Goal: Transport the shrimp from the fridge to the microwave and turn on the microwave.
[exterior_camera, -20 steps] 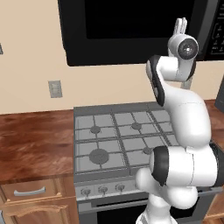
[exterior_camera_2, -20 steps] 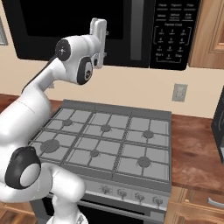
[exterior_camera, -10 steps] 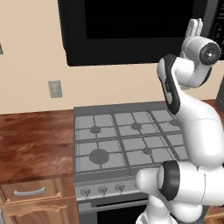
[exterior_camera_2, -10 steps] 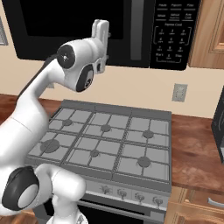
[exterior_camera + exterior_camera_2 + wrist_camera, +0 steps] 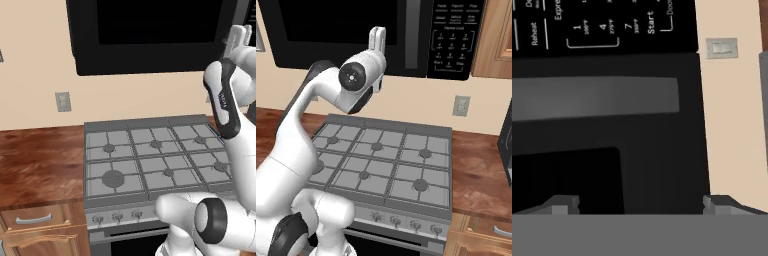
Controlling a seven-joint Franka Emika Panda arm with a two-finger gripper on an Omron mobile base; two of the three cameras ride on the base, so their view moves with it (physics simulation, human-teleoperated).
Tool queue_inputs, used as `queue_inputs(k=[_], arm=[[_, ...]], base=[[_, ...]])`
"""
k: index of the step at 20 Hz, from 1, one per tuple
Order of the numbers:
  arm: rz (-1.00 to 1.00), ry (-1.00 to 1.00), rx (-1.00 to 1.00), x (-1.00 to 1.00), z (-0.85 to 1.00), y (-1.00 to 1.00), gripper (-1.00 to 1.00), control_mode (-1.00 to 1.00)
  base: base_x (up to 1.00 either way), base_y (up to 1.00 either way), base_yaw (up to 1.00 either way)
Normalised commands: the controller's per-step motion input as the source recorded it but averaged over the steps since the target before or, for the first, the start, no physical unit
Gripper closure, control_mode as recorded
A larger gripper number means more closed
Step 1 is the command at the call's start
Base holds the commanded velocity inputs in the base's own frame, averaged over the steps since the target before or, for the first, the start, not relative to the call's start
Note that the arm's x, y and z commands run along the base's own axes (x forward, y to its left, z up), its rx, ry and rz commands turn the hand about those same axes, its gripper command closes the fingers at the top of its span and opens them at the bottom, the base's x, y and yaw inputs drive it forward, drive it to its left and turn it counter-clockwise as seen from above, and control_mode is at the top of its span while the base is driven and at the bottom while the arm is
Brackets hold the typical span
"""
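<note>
The microwave (image 5: 150,35) is a wide black box above the stove, and its dark glass door is closed. Its keypad panel (image 5: 453,35) sits on the right, beside the grey door handle (image 5: 412,35). My gripper (image 5: 377,37) is raised in front of the door's lower right part, just left of the handle, and it also shows at the right edge of the left base view (image 5: 239,37). In the hand view the gripper (image 5: 642,202) stands open and empty, facing the handle (image 5: 592,97) and the keypad (image 5: 587,25). The shrimp and the fridge are out of view.
A grey gas stove (image 5: 150,160) with knobs lies under the microwave. Wooden counters flank it on the left (image 5: 35,160) and on the right (image 5: 481,165). Wall outlets (image 5: 63,101) (image 5: 461,106) sit on the beige wall. A wooden cabinet (image 5: 496,35) adjoins the microwave's right side.
The arm has swung to the right along the microwave front, carrying the hand toward the handle side. The jaws stayed open.
</note>
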Motion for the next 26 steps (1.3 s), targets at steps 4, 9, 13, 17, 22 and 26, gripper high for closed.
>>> queue_inputs(k=[4, 9, 13, 17, 22, 26], arm=[[0.21, -0.01, -0.01, -0.32, 0.02, -0.37, -1.00, -1.00], [0.04, -0.09, -0.10, -0.25, 0.00, -0.25, -1.00, -1.00], [0.00, 0.01, -0.18, -0.08, -0.01, -0.18, -1.00, -1.00], [0.02, 0.11, -0.22, 0.06, -0.09, -0.24, -1.00, -1.00], [0.05, 0.19, -0.18, 0.08, -0.08, -0.24, -1.00, -1.00], [0.00, 0.17, 0.00, 0.00, -0.07, -0.29, -1.00, -1.00]], base=[[0.00, 0.00, 0.00], [0.00, 0.00, 0.00], [0.00, 0.00, 0.00], [0.00, 0.00, 0.00], [0.00, 0.00, 0.00], [0.00, 0.00, 0.00]])
